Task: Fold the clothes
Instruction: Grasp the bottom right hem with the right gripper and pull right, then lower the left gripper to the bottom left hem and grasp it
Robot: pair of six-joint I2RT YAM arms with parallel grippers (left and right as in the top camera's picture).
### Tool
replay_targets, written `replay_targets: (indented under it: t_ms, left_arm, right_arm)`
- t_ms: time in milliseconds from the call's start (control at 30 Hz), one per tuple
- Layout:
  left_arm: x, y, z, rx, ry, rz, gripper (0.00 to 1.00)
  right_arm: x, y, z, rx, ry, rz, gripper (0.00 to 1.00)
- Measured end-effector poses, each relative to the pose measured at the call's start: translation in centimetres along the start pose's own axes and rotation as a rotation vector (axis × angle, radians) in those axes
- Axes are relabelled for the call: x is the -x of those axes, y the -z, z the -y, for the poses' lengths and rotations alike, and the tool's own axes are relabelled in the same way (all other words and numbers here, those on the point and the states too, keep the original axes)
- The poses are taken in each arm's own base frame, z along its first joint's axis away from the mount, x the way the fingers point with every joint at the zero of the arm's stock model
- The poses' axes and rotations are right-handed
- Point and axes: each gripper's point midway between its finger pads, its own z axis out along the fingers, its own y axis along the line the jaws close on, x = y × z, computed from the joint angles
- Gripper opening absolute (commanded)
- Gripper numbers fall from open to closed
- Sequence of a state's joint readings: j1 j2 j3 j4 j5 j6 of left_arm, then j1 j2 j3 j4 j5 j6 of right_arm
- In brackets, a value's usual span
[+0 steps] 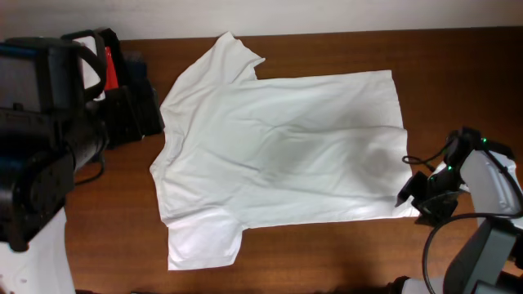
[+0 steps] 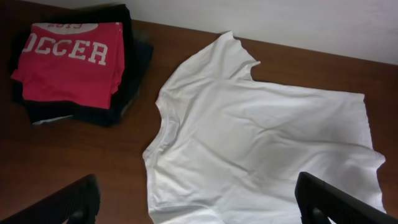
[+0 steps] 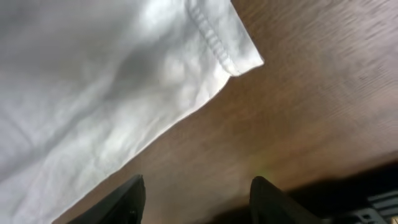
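Note:
A white T-shirt (image 1: 282,151) lies spread flat on the brown table, collar to the left, hem to the right. It also shows in the left wrist view (image 2: 261,143). Its hem corner shows in the right wrist view (image 3: 239,59). My right gripper (image 1: 418,198) is open and empty, low over bare wood just off the shirt's front right hem corner; its fingers (image 3: 196,199) straddle nothing. My left gripper (image 2: 199,205) is open and empty, raised high at the far left, looking over the collar side.
A stack of folded clothes (image 2: 71,62) with a red printed shirt on top sits at the back left of the table, also in the overhead view (image 1: 122,82). The table's front edge runs along the bottom. A cable (image 1: 417,159) lies by the right arm.

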State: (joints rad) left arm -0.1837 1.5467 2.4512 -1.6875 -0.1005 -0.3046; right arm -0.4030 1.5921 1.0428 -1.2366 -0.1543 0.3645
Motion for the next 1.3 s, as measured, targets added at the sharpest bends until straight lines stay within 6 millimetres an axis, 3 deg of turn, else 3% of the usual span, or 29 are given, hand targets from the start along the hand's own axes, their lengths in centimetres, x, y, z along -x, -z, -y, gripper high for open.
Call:
replay_targets:
  t_ms: [200,333,533,600,700,933,1033,1100,1200,1300]
  left_arm:
    - [0.0,0.0,0.0,0.0,0.0,0.0,0.99]
    - [0.0,0.0,0.0,0.0,0.0,0.001,0.99]
    - [0.0,0.0,0.0,0.0,0.0,0.0,0.99]
    - [0.0,0.0,0.0,0.0,0.0,-0.001,0.99]
    - [0.0,0.0,0.0,0.0,0.0,0.0,0.99]
    - [0.0,0.0,0.0,0.0,0.0,0.0,0.99]
    - [0.0,0.0,0.0,0.0,0.0,0.0,0.99]
    - [0.0,0.0,0.0,0.0,0.0,0.0,1.0]
    - [0.0,0.0,0.0,0.0,0.0,0.0,0.99]
    - [0.0,0.0,0.0,0.0,0.0,0.0,0.99]
  right_arm:
    - [0.9,1.1,-0.5,0.013,-0.015,0.035,0.59]
    - [3.0,0.7,-0.7,0.02,-0.012,0.123,0.58]
    - [4.0,0.1,1.5,-0.099,-0.054,0.183,0.57]
    - [3.9,-1.5,1.9,-0.101,-0.067,0.188,0.48]
    - [4.5,-3.6,2.1,-0.092,-0.069,0.224,0.48]
    - [4.9,-3.8,2.0,-0.085,-0.069,0.241,0.52]
    - [5.0,-5.2,2.1,-0.069,-0.086,0.257,0.51]
    - [5.1,-5.2,2.0,-0.065,-0.088,0.26,0.38]
    - [5.1,-5.3,1.6,-0.04,-0.087,0.257,0.06]
    - [5.1,-5.3,1.3,-0.025,-0.086,0.257,0.04]
